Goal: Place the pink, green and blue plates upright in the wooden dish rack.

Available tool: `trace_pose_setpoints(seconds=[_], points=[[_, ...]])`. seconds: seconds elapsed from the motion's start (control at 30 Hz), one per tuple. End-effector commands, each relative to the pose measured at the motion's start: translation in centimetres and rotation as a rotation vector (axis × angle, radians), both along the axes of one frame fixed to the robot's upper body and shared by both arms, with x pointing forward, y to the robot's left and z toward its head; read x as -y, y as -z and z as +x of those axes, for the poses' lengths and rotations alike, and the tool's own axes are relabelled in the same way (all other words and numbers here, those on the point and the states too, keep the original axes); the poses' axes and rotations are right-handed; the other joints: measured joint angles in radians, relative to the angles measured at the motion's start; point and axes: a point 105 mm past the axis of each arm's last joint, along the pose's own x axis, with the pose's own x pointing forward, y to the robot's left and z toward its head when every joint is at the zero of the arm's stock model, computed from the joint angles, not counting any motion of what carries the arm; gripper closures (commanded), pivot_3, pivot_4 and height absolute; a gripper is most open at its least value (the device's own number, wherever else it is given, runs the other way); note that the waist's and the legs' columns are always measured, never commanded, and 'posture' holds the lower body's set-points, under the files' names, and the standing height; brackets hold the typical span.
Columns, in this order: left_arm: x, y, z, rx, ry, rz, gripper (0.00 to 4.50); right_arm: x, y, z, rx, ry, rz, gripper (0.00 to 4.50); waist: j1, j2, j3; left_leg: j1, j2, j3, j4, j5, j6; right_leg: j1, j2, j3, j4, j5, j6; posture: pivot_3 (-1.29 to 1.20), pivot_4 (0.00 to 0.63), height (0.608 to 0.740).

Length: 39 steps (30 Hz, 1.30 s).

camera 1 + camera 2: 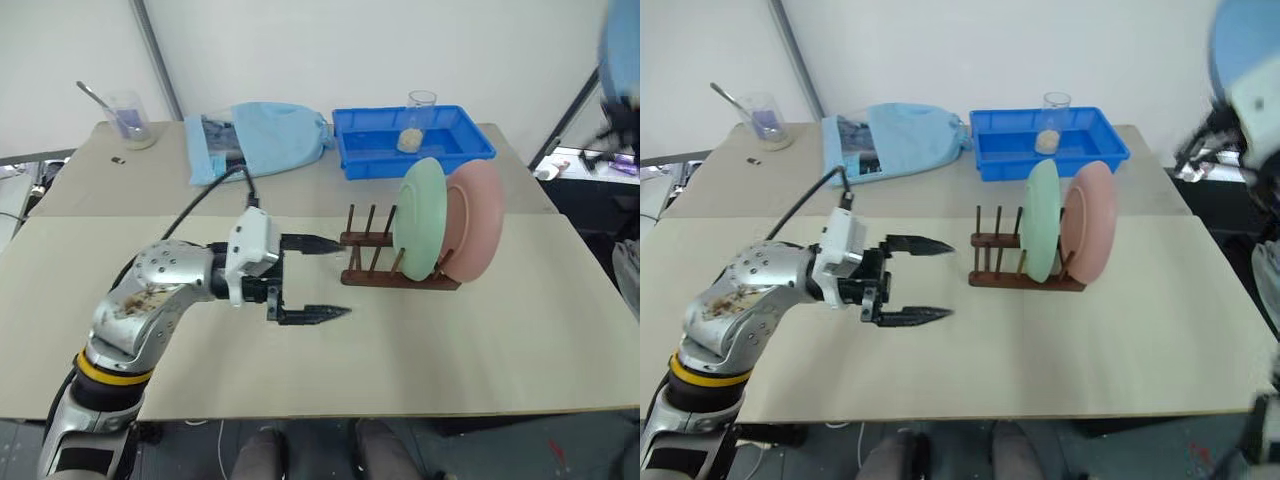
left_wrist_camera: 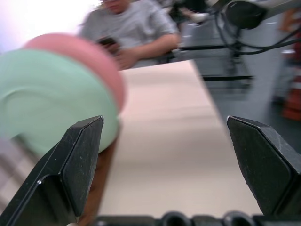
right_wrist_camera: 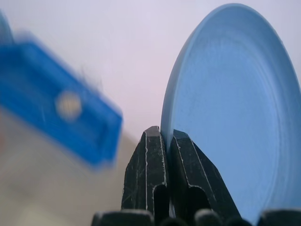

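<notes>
Wooden dish rack (image 1: 385, 262) sits mid-table w/ green plate (image 1: 421, 218) and pink plate (image 1: 478, 218) upright in its right end, side by side, pink furthest right; pegs to their left bare. Left gripper (image 1: 325, 277) hovers just left of rack, pointing at it, fingers wide apart, nothing betw them. Right gripper (image 3: 167, 136) clamped tight on rim of blue plate (image 3: 235, 108), held up in the air off table's right side, blurred at frame edge in head views. Deep-blue tray (image 1: 410, 140) w/ a small cup behind rack.
</notes>
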Motion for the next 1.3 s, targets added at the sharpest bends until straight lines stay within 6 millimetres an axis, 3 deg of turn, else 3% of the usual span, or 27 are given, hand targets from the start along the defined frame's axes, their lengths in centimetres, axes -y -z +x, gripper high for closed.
trace_pose_setpoints(seconds=[0.03,0.2,0.33,0.4,0.6,0.87,1.07,1.3], points=[[-1.9,-0.7,0.8,0.068,-0.138,-0.018,0.00,-6.6,-1.2,-0.8,0.004,-0.335,0.078,4.48,0.002,0.000,0.000,0.000,0.000,0.000,-0.001,0.000,0.000,0.000,0.000,0.000,0.000,0.000,0.000,0.00,0.150,0.740],[-4.2,0.3,1.1,0.050,-0.253,-0.020,0.00,-13.4,-0.8,-2.8,-0.109,-0.768,0.328,4.48,0.019,0.000,0.000,-0.005,0.000,-0.001,-0.001,0.000,0.000,-0.003,-0.001,-0.002,0.000,0.004,-0.008,0.00,0.150,0.740],[-6.3,0.7,1.6,0.060,-0.329,-0.004,0.00,-15.9,0.3,-4.0,-0.235,-0.949,0.562,4.48,0.034,0.000,0.000,-0.010,0.000,-0.002,-0.001,0.000,0.000,-0.006,-0.003,-0.004,-0.001,0.004,-0.008,0.00,0.150,0.740],[-6.4,0.6,1.3,0.051,-0.316,-0.003,0.00,-16.6,1.3,-4.5,-0.304,-0.986,0.659,4.48,0.040,0.000,0.000,-0.010,0.000,-0.003,-0.001,0.000,0.000,-0.006,-0.003,-0.005,-0.001,0.004,-0.008,0.00,0.150,0.740],[-5.8,0.6,0.8,0.033,-0.259,0.005,0.00,-16.7,4.0,-5.7,-0.464,-0.983,0.926,4.48,0.039,0.000,0.000,-0.009,0.000,-0.003,-0.001,0.000,0.000,-0.005,-0.004,-0.006,-0.001,0.005,-0.008,0.00,0.150,0.740],[-4.9,0.3,1.3,0.052,-0.206,0.006,0.00,-15.3,5.9,-6.2,-0.529,-0.849,1.036,4.48,0.029,0.000,0.000,-0.007,0.001,-0.002,-0.001,0.000,0.000,-0.005,-0.002,-0.006,0.001,0.004,-0.009,0.00,0.150,0.740],[-4.2,0.1,1.6,0.065,-0.167,0.005,0.00,-15.4,7.2,-6.6,-0.639,-0.825,1.099,4.48,0.017,0.000,0.000,-0.007,0.001,-0.002,-0.001,0.000,0.000,-0.004,-0.002,-0.005,0.000,0.004,-0.009,0.00,0.150,0.740],[-4.0,-0.2,2.1,0.085,-0.158,0.004,0.00,-15.2,8.5,-5.7,-0.692,-0.734,1.112,4.48,0.009,0.000,0.000,-0.007,0.001,-0.002,-0.001,0.000,0.000,-0.004,-0.002,-0.005,-0.001,0.004,-0.009,0.00,0.150,0.740]])
